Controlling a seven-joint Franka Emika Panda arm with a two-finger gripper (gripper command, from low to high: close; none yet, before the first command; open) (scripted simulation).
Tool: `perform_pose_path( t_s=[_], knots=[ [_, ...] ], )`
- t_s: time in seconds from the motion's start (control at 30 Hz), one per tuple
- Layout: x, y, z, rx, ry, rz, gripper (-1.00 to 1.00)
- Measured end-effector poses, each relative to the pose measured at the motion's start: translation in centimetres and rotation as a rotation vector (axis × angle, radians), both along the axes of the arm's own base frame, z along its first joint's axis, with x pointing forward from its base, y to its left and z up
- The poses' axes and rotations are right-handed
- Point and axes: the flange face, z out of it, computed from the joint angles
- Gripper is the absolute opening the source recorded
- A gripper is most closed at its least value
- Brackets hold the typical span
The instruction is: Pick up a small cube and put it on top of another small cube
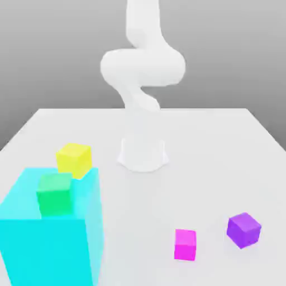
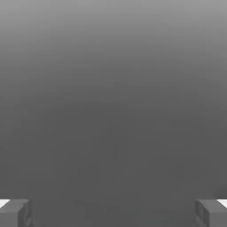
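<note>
Right, your end effector [image 2: 113, 213] is spread wide, flat grey fingers [image 2: 15, 213] gripping nothing. Your small purple cube [image 1: 244, 229] sits matte on the smooth white counter [image 1: 223, 145], near the magenta cube [image 1: 185, 244]; green cube [image 1: 55, 194] tops the big cyan block [image 1: 50, 246].

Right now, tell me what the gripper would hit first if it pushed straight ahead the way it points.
Probably nothing: between the gripper's wide-apart fingertips, the hand view has plain grey background ahead, so the way looks free, though depth is unclear.
</note>
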Motion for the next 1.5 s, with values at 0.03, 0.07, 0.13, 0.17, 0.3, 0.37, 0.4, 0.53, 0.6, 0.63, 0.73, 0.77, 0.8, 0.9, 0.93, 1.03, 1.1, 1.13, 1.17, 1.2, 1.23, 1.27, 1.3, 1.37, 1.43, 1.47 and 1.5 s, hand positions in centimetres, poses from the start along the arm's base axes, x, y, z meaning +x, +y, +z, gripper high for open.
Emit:
perform_pose_path(
  t_s=[0.03, 0.07, 0.13, 0.17, 0.3, 0.37, 0.4, 0.53, 0.6, 0.63, 0.73, 0.77, 0.8, 0.9, 0.93, 1.03, 1.1, 1.13, 1.17, 1.2, 1.23, 1.27, 1.3, 1.37, 1.43, 1.47, 1.5],
  knots=[
    [1.3, 1.0, -1.9, 0.005, 0.033, 0.022, 0.0],
    [2.4, 2.1, -3.9, 0.008, 0.066, 0.042, 0.0],
    [4.3, 4.3, -7.7, 0.011, 0.128, 0.081, 0.0],
    [5.0, 5.4, -9.7, 0.011, 0.16, 0.1, 0.0],
    [6.7, 10.0, -17.8, -0.001, 0.283, 0.172, 0.0],
    [6.8, 12.3, -21.9, -0.014, 0.344, 0.205, 0.0],
    [6.7, 13.5, -24.0, -0.022, 0.374, 0.222, 0.0],
    [5.1, 17.5, -32.2, -0.065, 0.492, 0.283, 0.0],
    [3.4, 19.7, -36.2, -0.097, 0.549, 0.324, 0.0],
    [2.5, 20.6, -38.2, -0.113, 0.577, 0.342, 0.0],
    [-0.3, 22.1, -43.9, -0.165, 0.658, 0.374, 0.0],
    [-1.2, 22.2, -45.6, -0.18, 0.679, 0.379, 0.0],
    [-1.5, 22.4, -47.0, -0.188, 0.69, 0.383, 0.0],
    [-1.9, 22.5, -50.7, -0.194, 0.699, 0.386, 0.0],
    [-1.9, 22.5, -51.8, -0.195, 0.7, 0.386, 0.0],
    [-2.0, 22.4, -52.9, -0.195, 0.701, 0.386, -1.0],
    [-2.0, 22.5, -52.9, -0.195, 0.7, 0.386, -1.0],
    [-2.0, 22.5, -52.9, -0.195, 0.7, 0.386, -1.0],
    [-2.0, 22.4, -53.4, -0.195, 0.7, 0.386, -1.0],
    [-2.0, 22.4, -53.1, -0.195, 0.7, 0.386, -1.0],
    [-2.0, 22.5, -52.4, -0.196, 0.7, 0.386, -1.0],
    [-1.9, 22.5, -51.4, -0.196, 0.7, 0.386, -1.0],
    [-1.9, 22.5, -50.4, -0.196, 0.7, 0.386, -1.0],
    [-2.0, 22.4, -48.2, -0.196, 0.7, 0.386, -1.0],
    [-0.8, 21.1, -46.1, -0.183, 0.703, 0.354, -1.0],
    [0.2, 19.9, -45.0, -0.172, 0.705, 0.328, -1.0],
    [1.3, 18.3, -43.9, -0.158, 0.708, 0.292, -1.0]
  ],
)
